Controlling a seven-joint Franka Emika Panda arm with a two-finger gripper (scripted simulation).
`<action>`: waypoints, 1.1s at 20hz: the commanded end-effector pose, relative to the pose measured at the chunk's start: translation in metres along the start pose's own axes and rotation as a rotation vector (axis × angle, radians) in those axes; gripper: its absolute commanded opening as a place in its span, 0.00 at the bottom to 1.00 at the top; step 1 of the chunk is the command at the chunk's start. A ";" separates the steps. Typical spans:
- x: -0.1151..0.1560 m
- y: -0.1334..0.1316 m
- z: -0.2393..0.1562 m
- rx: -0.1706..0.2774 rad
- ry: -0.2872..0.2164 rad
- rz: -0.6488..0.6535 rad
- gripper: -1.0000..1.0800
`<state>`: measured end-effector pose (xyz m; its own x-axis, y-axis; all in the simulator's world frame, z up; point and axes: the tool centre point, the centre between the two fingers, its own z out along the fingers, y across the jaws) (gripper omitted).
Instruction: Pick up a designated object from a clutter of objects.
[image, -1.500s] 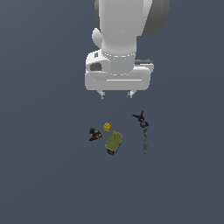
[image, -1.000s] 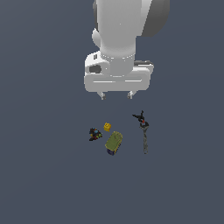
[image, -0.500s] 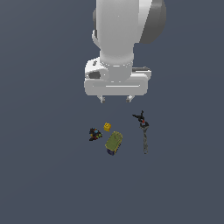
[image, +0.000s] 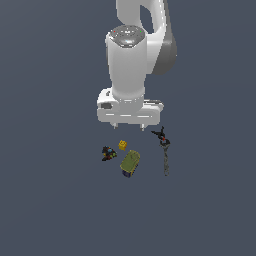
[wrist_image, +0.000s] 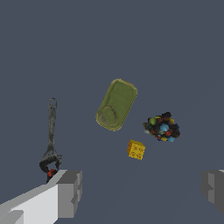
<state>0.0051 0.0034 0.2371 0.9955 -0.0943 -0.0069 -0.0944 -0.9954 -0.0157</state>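
The tiny yellow-orange cube (image: 122, 145) lies on the grey floor, also in the wrist view (wrist_image: 136, 149). An olive-green oblong block (image: 129, 163) lies just beside it, and shows in the wrist view (wrist_image: 116, 104). A dark multicoloured lump (image: 108, 153) lies on the exterior view's left of the cube, and shows in the wrist view (wrist_image: 162, 127). A long thin grey rod with a black-red head (image: 164, 150) lies on the exterior view's right, and shows in the wrist view (wrist_image: 50, 139). My gripper (image: 130, 127) hangs open above the cube, empty, fingers (wrist_image: 70, 194) wide apart.
The flat grey floor (image: 50, 190) stretches all around the small cluster. The white arm (image: 132, 65) rises above the gripper.
The gripper has lowered a little toward the cluster and stays open. The objects have not moved.
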 end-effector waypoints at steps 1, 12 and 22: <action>-0.002 0.005 0.024 -0.001 0.000 0.036 0.96; -0.027 0.027 0.122 -0.008 0.006 0.197 0.96; -0.046 0.038 0.161 -0.014 0.009 0.269 0.96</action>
<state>-0.0429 -0.0263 0.0791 0.9373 -0.3484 -0.0019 -0.3484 -0.9373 -0.0010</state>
